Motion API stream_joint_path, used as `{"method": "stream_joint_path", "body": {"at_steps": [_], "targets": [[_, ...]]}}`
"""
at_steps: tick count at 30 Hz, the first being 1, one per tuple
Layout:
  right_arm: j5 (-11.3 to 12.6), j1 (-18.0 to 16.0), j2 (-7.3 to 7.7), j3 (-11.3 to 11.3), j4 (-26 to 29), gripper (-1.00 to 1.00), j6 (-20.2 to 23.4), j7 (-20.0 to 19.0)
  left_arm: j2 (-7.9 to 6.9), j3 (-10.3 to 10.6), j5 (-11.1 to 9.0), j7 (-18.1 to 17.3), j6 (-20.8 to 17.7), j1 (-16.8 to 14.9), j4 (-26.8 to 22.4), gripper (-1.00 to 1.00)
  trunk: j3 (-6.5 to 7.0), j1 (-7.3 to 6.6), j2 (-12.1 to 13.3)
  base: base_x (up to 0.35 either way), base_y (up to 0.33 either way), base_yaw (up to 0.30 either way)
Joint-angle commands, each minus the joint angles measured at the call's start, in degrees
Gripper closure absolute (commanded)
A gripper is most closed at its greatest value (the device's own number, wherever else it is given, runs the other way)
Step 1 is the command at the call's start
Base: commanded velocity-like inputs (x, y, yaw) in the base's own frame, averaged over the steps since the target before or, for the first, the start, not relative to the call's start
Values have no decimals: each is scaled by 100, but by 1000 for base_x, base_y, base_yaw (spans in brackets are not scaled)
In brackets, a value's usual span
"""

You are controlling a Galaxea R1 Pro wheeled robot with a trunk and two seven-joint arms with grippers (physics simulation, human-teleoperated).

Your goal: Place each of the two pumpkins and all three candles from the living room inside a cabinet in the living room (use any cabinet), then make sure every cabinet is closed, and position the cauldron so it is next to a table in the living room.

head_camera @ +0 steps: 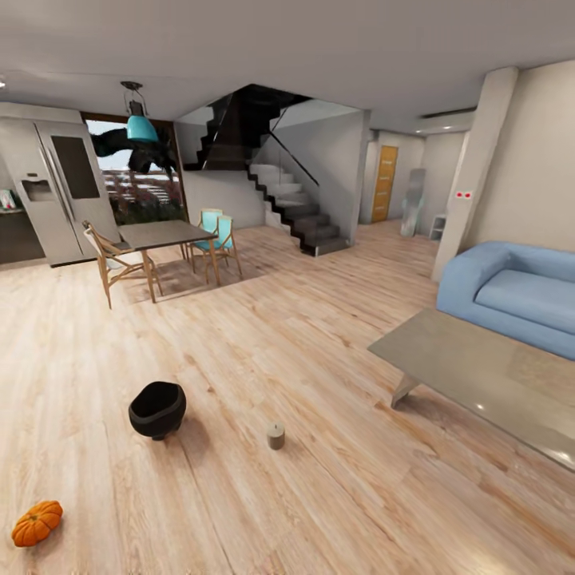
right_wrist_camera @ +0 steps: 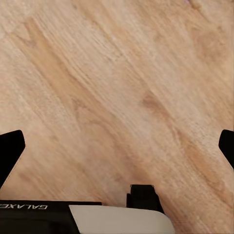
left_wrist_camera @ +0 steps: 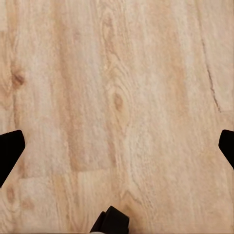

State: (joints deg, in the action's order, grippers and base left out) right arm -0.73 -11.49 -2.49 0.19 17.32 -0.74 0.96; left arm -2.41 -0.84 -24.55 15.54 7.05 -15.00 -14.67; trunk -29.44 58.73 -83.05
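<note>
In the head view a glossy black cauldron (head_camera: pixel 157 409) stands on the wooden floor, left of centre. To its right, a short beige candle (head_camera: pixel 275 435) sits upright on the floor. An orange pumpkin (head_camera: pixel 37 523) lies near the lower left corner. The low grey coffee table (head_camera: pixel 479 375) is at the right. My left gripper (left_wrist_camera: pixel 117 148) hangs open over bare floorboards, its dark fingertips (left_wrist_camera: pixel 9 151) spread wide apart. My right gripper (right_wrist_camera: pixel 117 148) is also open over bare floor, with nothing between its fingertips (right_wrist_camera: pixel 9 148). A dark cabinet is at the far left edge of the head view.
A blue sofa (head_camera: pixel 511 291) stands behind the coffee table. A dining table (head_camera: pixel 164 234) with wooden chairs (head_camera: pixel 112 259) is at the back left, beside a steel fridge (head_camera: pixel 56 192). A staircase (head_camera: pixel 295 208) rises at the back centre. A pillar (head_camera: pixel 471 176) stands at the right.
</note>
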Motion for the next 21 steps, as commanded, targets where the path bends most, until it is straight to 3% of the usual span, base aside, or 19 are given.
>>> {"method": "stream_joint_path", "body": {"at_steps": [1, 21], "targets": [[-7, -2, -2, 3, -2, -100, -26, 10, 0, -6, -23, 3, 28, -4, 7, -100, -13, 0, -3, 0, 0, 207], [64, -2, 26, -36, -18, -100, -153, 12, 58, 5, -34, -16, 452, 6, 104, -100, -154, 0, -3, -54, 0, 206]]}}
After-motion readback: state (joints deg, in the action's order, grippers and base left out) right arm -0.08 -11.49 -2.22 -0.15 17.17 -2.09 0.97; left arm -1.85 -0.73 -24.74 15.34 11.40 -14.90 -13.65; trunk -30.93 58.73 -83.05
